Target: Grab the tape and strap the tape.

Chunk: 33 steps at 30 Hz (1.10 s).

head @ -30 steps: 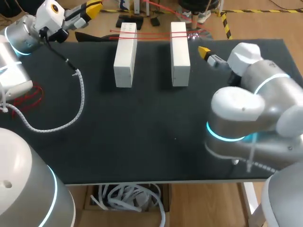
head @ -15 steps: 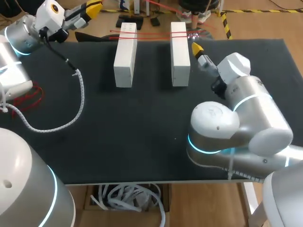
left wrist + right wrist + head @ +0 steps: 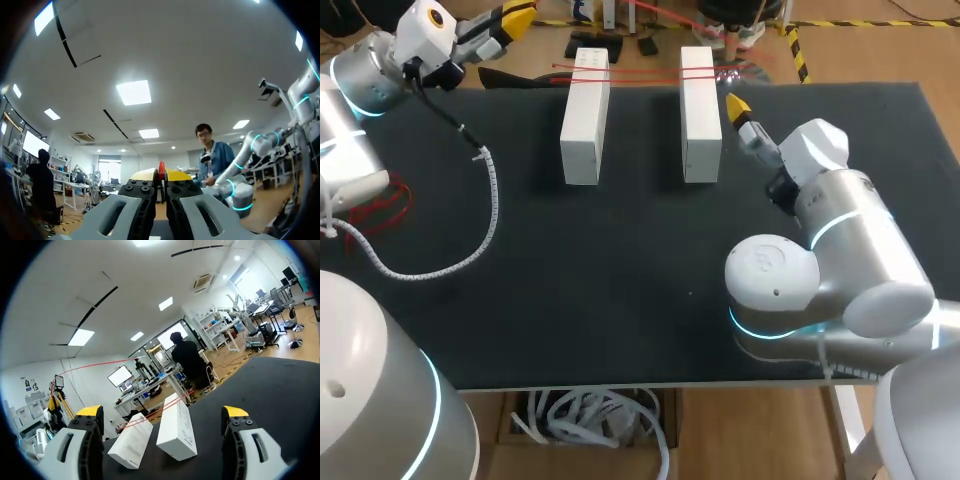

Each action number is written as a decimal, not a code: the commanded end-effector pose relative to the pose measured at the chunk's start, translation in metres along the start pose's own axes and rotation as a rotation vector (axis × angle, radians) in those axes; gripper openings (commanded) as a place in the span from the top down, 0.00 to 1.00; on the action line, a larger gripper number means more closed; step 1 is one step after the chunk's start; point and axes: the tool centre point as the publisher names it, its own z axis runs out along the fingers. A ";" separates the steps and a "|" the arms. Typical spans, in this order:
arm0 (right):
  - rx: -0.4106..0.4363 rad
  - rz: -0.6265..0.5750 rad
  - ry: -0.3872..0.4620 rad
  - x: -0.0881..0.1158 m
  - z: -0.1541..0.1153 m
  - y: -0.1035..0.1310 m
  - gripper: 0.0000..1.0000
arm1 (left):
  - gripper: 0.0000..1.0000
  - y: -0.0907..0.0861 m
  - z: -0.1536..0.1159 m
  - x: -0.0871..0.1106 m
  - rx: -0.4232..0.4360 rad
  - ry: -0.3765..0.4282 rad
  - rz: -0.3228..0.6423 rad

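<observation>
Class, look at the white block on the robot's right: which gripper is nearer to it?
Right. The right gripper hovers just beside the white block; the left gripper, shut on the red tape, is beyond the other block.

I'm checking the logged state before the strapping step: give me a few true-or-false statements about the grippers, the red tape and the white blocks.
1. The red tape lies across both white blocks. True.
2. The right gripper is shut on the red tape. False: it is open and empty, beside the right white block.
3. The left gripper is open. False: its fingers are shut, with red tape between the yellow tips.
4. The blocks stand on a black table. True.
</observation>
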 end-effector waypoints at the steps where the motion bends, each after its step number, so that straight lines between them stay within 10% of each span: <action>1: -0.020 0.195 -0.034 0.006 0.002 0.000 0.00 | 1.00 0.000 0.001 0.001 -0.001 -0.002 0.000; 19: -0.016 1.010 -0.017 0.037 0.008 0.032 0.00 | 1.00 0.000 0.001 0.001 -0.001 -0.002 0.000; 33: 0.015 1.222 0.031 0.068 0.013 0.050 0.00 | 1.00 0.000 0.001 0.001 -0.001 -0.002 0.000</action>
